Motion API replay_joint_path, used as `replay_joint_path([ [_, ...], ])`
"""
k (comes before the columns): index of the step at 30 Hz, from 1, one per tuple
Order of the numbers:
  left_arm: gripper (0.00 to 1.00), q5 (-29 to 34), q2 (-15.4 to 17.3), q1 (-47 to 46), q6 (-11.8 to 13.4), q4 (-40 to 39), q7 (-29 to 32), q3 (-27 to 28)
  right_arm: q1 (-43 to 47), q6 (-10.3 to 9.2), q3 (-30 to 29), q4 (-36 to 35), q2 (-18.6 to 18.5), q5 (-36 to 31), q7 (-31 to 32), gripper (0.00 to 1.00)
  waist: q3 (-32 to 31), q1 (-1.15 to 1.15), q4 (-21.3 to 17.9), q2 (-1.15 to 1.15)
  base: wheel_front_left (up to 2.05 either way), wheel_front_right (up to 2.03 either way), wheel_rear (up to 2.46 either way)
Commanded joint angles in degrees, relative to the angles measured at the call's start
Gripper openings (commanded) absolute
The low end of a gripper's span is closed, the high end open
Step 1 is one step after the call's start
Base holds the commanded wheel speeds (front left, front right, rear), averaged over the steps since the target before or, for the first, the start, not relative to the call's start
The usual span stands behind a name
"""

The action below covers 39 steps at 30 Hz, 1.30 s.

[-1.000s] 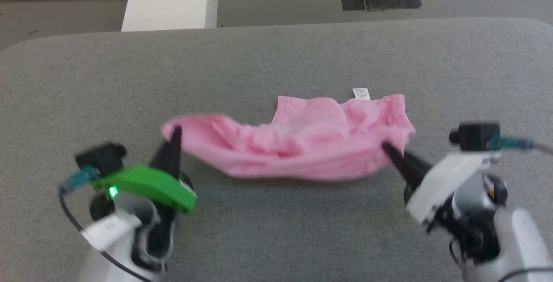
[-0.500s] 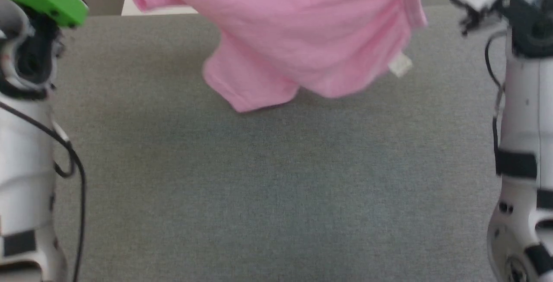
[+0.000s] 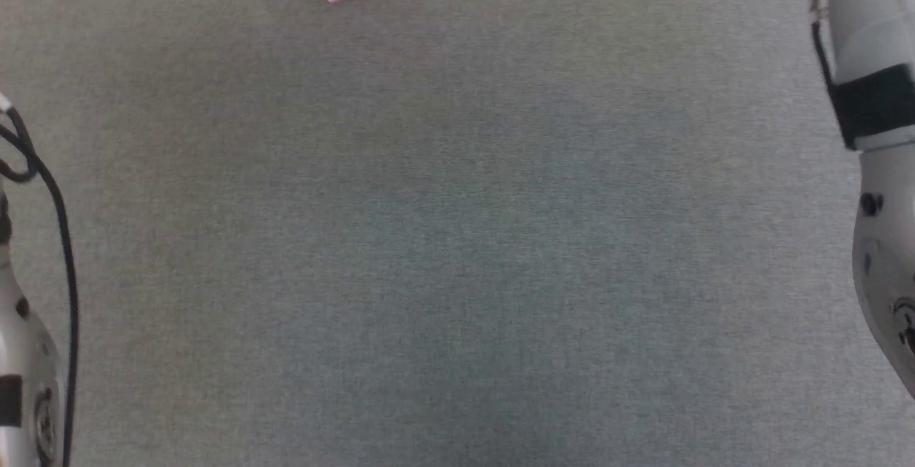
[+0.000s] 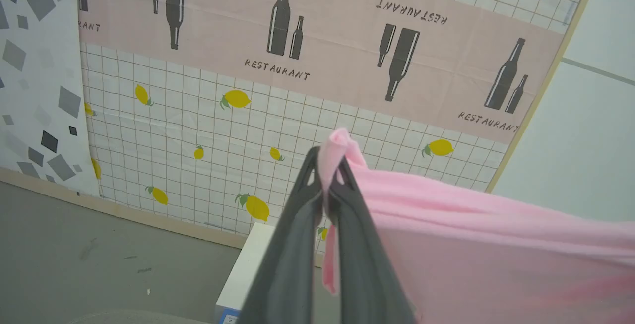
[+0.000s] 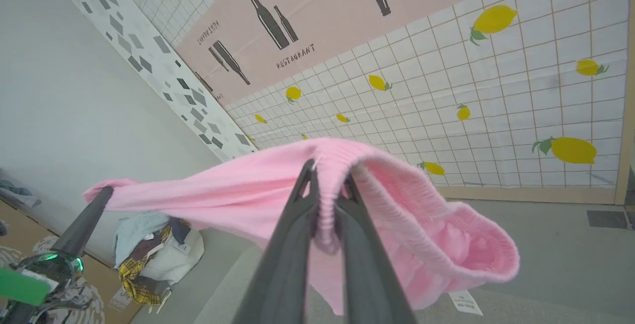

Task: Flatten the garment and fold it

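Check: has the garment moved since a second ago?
Yes, upward. It lay crumpled on the grey table; now the garment is lifted off it, stretched between the left gripper and the right gripper.

I had the left gripper (image 4: 327, 167) and right gripper (image 5: 330, 172) held high, each pinched tight on the garment (image 5: 233, 200), with the left forearm (image 3: 25, 367) and right forearm (image 3: 883, 188) set wide apart.
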Motion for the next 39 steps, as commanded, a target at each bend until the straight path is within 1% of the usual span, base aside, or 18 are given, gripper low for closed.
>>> replay_joint_path([
  [1, 0.00, -0.8, 0.3, 1.9, -0.8, 0.3, -1.2, 0.7, 0.6, -0.11, 1.4, 1.3, -0.5, 0.5, -1.1, 0.00, 0.2, -0.02, 1.1, 0.00, 0.00, 0.00, 0.00],
  [5, 0.00, -2.2, -1.0, 9.5, -3.4, 0.3, -3.7, 0.5, 6.7, -0.11, 4.6, 1.9, -0.5, 3.1, -2.0, 0.00, -1.6, -0.02, 2.0, 0.00, 0.00, 0.00, 0.00],
  [7, 0.00, -2.8, -1.9, 14.6, -4.5, -0.4, -5.2, 0.3, 11.4, -0.11, 5.5, 0.9, -0.5, 4.0, -2.7, 0.00, -2.8, -0.02, 2.5, 0.00, 0.00, 0.00, 0.00],
  [8, 0.00, -3.7, -2.9, 17.7, -4.8, -0.9, -6.0, 0.6, 14.3, -0.11, 5.7, 0.0, -0.5, 4.6, -2.9, 0.00, -3.4, -0.02, 2.7, 0.00, 0.00, 0.00, 0.00],
  [11, 0.00, -5.3, -5.8, 26.8, -5.2, -2.9, -8.1, 0.6, 23.7, -0.11, 5.7, -4.1, -0.9, 5.5, -2.6, 0.00, -5.8, -0.02, 3.7, 0.00, 0.00, 0.00, 0.00],
  [15, 0.00, -7.1, -9.6, 40.2, -4.3, -6.8, -9.7, 0.8, 40.0, -0.11, 4.9, -13.5, -2.5, 8.3, 0.2, 0.00, -9.4, -0.02, 4.7, 0.00, 0.00, 0.00, 0.00],
  [18, 0.00, -8.0, -11.7, 50.6, -2.9, -10.5, -9.2, 0.5, 54.4, -0.11, 3.6, -22.3, -4.2, 9.6, 3.0, 0.00, -12.1, -0.02, 5.1, 0.00, 0.00, 0.00, 0.00],
  [22, 0.00, -8.1, -13.0, 62.9, 0.0, -15.1, -7.5, 0.2, 71.9, -0.11, 0.5, -32.5, -4.7, 8.8, 7.3, 0.00, -15.0, -0.02, 5.1, 0.00, 0.00, 0.00, 0.00],
  [26, 0.00, -7.8, -13.6, 73.5, 4.0, -19.7, -4.9, 0.3, 84.5, -0.11, -2.9, -41.5, -3.8, 5.0, 13.9, 0.00, -17.1, -0.02, 4.5, 0.00, 0.00, 0.00, 0.00],
  [28, 0.00, -7.1, -13.1, 77.8, 5.9, -21.9, -2.7, 0.0, 89.5, -0.11, -4.8, -45.7, -3.0, 2.9, 18.0, 0.00, -17.9, -0.02, 4.5, 0.00, 0.00, 0.00, 0.00],
  [32, 0.00, -6.4, -12.5, 84.8, 9.8, -27.1, 1.5, -0.2, 97.4, -0.11, -8.6, -53.4, -1.5, 0.2, 27.3, 0.00, -19.2, -0.02, 4.1, 0.00, 0.00, 0.00, 0.00],
  [33, 0.00, -6.7, -12.6, 85.7, 10.2, -28.3, 2.2, -0.1, 98.7, -0.11, -9.5, -55.0, -1.2, 0.1, 29.1, 0.00, -19.2, -0.02, 4.1, 0.00, 0.00, 0.00, 0.00],
  [34, 0.00, -7.6, -13.0, 86.6, 10.5, -30.0, 2.8, 0.2, 99.9, -0.11, -10.6, -57.2, -0.9, 0.0, 30.9, 0.00, -19.2, -0.02, 4.0, 0.00, 0.00, 0.00, 0.00],
  [36, 0.00, -8.0, -12.8, 87.5, 10.7, -32.4, 3.4, 0.3, 100.7, -0.11, -12.8, -60.5, -0.7, -0.3, 32.7, 0.00, -19.0, -0.02, 3.7, 0.00, 0.00, 0.00, 0.00],
  [37, 0.00, -8.4, -12.9, 87.4, 10.6, -33.5, 3.5, 0.6, 100.5, -0.11, -13.6, -61.5, -0.6, 0.3, 32.9, 0.00, -18.9, -0.02, 3.5, 0.00, 0.00, 0.00, 0.00],
  [39, 0.00, -8.2, -12.1, 86.1, 10.4, -35.2, 3.9, 0.6, 99.7, -0.11, -14.6, -62.7, -0.6, 1.4, 32.6, 0.00, -18.5, -0.02, 3.2, 0.00, 0.00, 0.00, 0.00],
])
